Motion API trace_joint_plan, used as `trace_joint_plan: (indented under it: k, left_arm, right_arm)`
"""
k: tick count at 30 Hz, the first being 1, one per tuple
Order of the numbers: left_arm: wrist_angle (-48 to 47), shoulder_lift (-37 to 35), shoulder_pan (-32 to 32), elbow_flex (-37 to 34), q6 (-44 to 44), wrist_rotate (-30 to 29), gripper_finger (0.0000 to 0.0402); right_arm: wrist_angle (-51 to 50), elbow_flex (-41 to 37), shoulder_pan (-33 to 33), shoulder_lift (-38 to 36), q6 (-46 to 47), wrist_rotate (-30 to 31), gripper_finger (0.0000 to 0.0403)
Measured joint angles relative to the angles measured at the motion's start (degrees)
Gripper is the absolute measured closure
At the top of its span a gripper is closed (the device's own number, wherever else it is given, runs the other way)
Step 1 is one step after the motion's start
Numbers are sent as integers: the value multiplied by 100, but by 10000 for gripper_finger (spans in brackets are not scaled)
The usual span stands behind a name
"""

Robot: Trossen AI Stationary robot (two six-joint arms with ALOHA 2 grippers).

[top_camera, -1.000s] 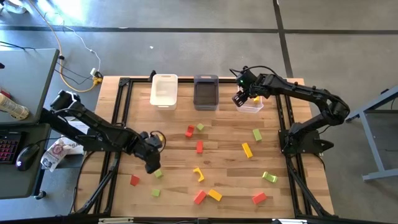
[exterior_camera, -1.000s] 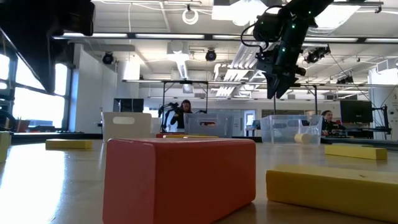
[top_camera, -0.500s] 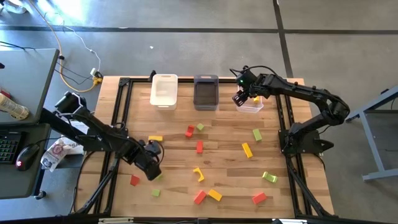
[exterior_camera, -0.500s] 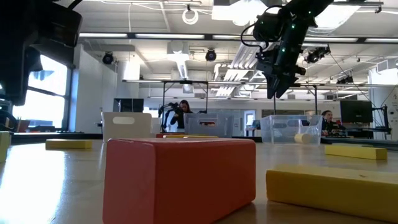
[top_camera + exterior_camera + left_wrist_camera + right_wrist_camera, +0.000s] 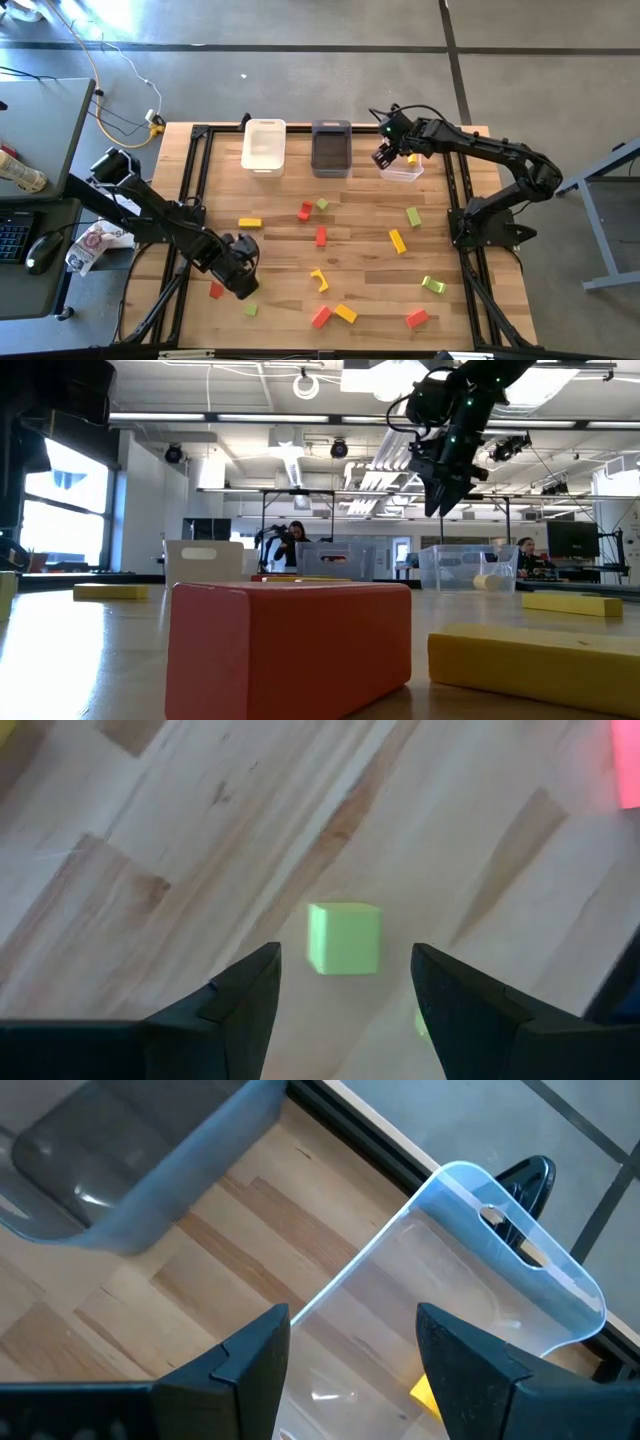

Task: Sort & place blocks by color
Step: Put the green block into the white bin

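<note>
blocks (image 5: 321, 235) before three bins (image 5: 331, 148)

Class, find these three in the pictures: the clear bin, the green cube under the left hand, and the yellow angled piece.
clear bin (image 5: 520, 1255), right wrist view, far rim.
green cube (image 5: 344, 937), left wrist view, top face.
yellow angled piece (image 5: 320, 280), high view, its bend.

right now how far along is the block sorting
Barely begun. Done: one yellow block lies in the clear bin, with the open right gripper above it. In hand: nothing, though the open left gripper is lined up on a green cube. Left: about a dozen blocks scattered on the table; the white bin looks empty.
</note>
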Motion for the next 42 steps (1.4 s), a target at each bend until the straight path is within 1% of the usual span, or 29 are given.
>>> trace_joint_plan:
  k: [12, 24, 30, 35, 38, 42]
  left_arm:
    - [443, 699, -66, 2, 97, 50, 190]
    - [420, 1391, -66, 363, 370, 110, 190]
    - [329, 1493, -46, 363, 379, 110, 190]
    - [325, 1489, -46, 363, 547, 80, 190]
    - [222, 1498, -46, 363, 566, 172, 191]
    - [239, 1631, -46, 361, 667, 339, 207]
  right_arm:
    - [83, 0, 0, 0, 0, 0, 199]
    - [70, 0, -2, 2, -2, -4, 199]
    - [63, 0, 0, 2, -20, -12, 199]
    - [51, -2, 0, 2, -22, -22, 199]
    - [47, -2, 0, 2, -22, -22, 199]
    - [43, -2, 0, 2, -103, -24, 199]
